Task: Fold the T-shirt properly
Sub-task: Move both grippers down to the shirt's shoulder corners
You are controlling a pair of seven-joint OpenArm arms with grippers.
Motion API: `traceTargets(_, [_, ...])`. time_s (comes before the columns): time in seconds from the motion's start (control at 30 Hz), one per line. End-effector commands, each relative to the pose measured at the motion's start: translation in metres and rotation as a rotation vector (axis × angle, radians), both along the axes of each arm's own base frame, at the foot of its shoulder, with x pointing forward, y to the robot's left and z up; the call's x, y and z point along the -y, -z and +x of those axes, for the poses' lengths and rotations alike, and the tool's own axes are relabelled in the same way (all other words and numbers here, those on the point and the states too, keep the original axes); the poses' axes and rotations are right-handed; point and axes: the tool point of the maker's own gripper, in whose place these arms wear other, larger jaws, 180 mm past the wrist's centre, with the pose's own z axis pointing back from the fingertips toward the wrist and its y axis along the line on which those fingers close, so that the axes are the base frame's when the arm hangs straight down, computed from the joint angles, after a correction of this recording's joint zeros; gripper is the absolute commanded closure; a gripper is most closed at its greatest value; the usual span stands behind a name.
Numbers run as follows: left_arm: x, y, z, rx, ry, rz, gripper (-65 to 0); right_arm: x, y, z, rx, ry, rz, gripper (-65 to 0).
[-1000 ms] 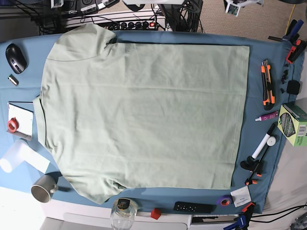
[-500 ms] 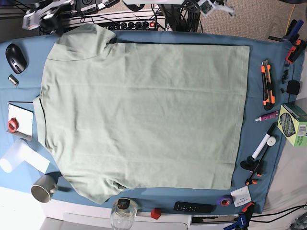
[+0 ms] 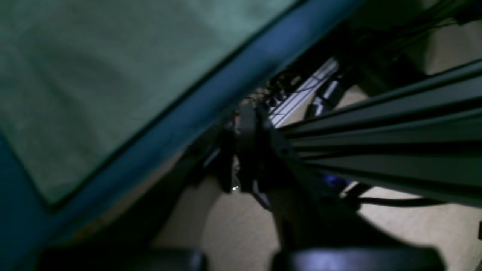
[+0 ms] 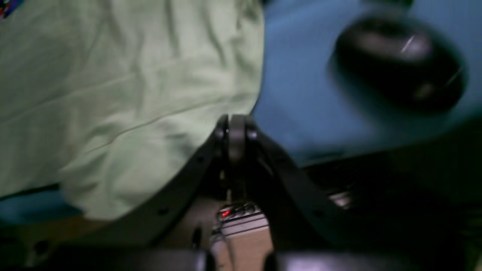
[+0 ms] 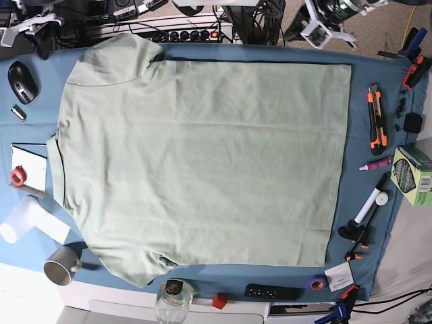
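Observation:
The pale sage-green T-shirt (image 5: pixel 202 155) lies spread flat on the blue table cloth (image 5: pixel 364 135), collar end at the left and hem at the right. Its far sleeve is folded near the top left corner. My right gripper (image 5: pixel 27 27) hovers beyond the table's far left corner; in the right wrist view its tips (image 4: pixel 235 135) are shut and empty above the edge of that sleeve (image 4: pixel 113 94). My left gripper (image 5: pixel 317 30) hovers beyond the far edge near the shirt's hem corner; in the dark, blurred left wrist view it (image 3: pixel 243 150) looks shut and empty, with the shirt (image 3: pixel 94 75) at the left.
A black mouse (image 5: pixel 21 81) lies at the far left and shows in the right wrist view (image 4: pixel 399 64). A tape roll (image 5: pixel 18 177), mug (image 5: pixel 62 264) and glass jar (image 5: pixel 174 300) stand along the left and front. A box cutter (image 5: pixel 376 118), marker (image 5: pixel 372 199), green box (image 5: pixel 413 175) and remote (image 5: pixel 273 292) lie at the right and front.
Both arms have come into view at the far edge. The right gripper has moved left toward the corner, the left gripper nearer the shirt's far right corner. The shirt has not moved.

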Motion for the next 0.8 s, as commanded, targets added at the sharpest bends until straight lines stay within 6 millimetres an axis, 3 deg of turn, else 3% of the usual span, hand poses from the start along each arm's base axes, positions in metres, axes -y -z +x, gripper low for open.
traceTargets(0.0, [0.003, -0.008, 0.001, 0.02, 0.006, -0.025, -5.6, 0.003, -0.01, 0.004, 0.023, -0.016, -0.034, 0.0])
traceTargets(0.13, [0.003, -0.009, 0.002, 0.023, 0.005, -0.028, -5.7, 0.005, -0.002, 0.007, -0.013, -0.014, -0.057, 0.0])
traceTargets(0.17, [0.003, -0.009, 0.002, 0.023, 0.005, -0.027, -5.7, 0.005, -0.001, 0.009, -0.016, -0.015, -0.055, -4.5])
traceTargets(0.27, [0.003, -0.009, 0.001, 0.022, 0.006, -0.027, -5.7, 0.012, 0.0, 0.012, -0.011, 0.046, -0.036, -26.5])
traceTargets(0.3, [0.003, -0.008, 0.001, 0.02, 0.006, -0.024, -5.7, 0.017, 0.003, 0.011, -0.021, 0.091, -0.024, -28.7])
traceTargets(0.47, [0.003, -0.009, 0.007, 0.035, 0.008, -0.017, -5.8, 0.017, 0.02, 0.004, -0.088, 0.172, 0.038, -28.8])
traceTargets(0.67, [-0.006, -0.007, 0.021, 0.048, -0.037, 0.019, -20.5, -0.008, 0.031, 0.013, -0.063, 0.147, 0.131, -28.8])
traceTargets(0.77, [-0.007, -0.007, 0.023, 0.053, -0.045, 0.021, -21.8, -0.022, 0.041, 0.019, -0.075, 0.118, 0.162, -28.8])
